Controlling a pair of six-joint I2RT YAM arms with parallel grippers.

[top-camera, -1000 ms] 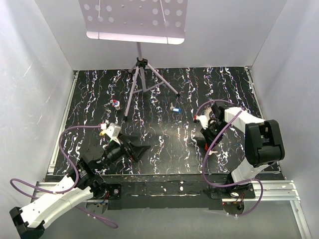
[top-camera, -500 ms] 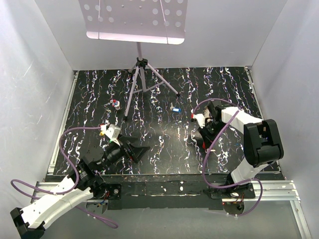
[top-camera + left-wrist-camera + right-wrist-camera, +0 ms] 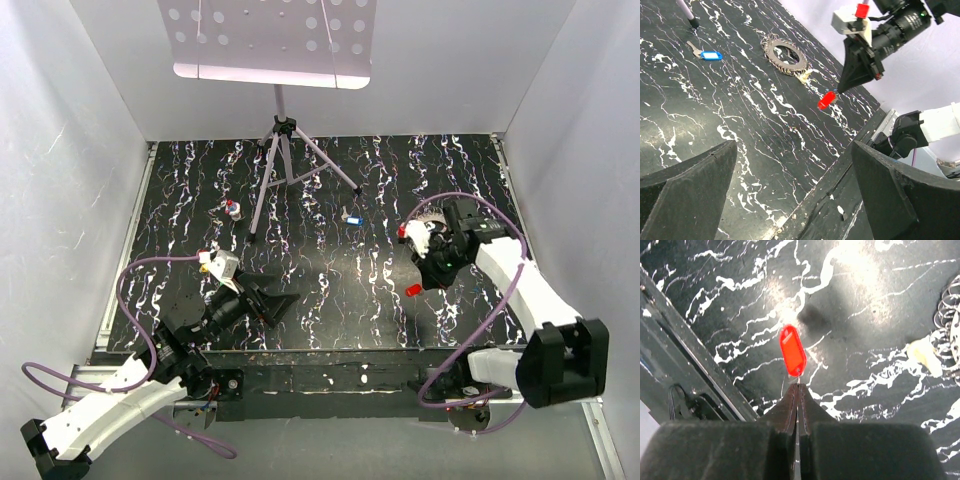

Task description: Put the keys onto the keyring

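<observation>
My right gripper (image 3: 422, 280) (image 3: 798, 386) is shut on the thin metal end of a red key (image 3: 413, 290) (image 3: 792, 350), whose red head hangs off the fingertips just above the table; both also show in the left wrist view, gripper (image 3: 842, 90) and key (image 3: 826, 99). The keyring (image 3: 771, 50) lies flat beside it, its rim at the right edge of the right wrist view (image 3: 951, 310). A cream key (image 3: 804, 76) (image 3: 922, 352) lies by the ring. A blue key (image 3: 352, 219) (image 3: 711, 55) lies farther back. My left gripper (image 3: 275, 300) (image 3: 794, 145) is open and empty.
A music stand's tripod (image 3: 285, 160) stands at the back centre, one foot (image 3: 690, 20) near the blue key. A small red-and-white bottle (image 3: 232, 209) lies left of it. The table's front rail (image 3: 330, 375) (image 3: 685, 335) runs close under the right gripper. White walls enclose three sides.
My right arm has swung out and risen, lifting the red key off the table and shifting slightly right. The left arm has barely moved.
</observation>
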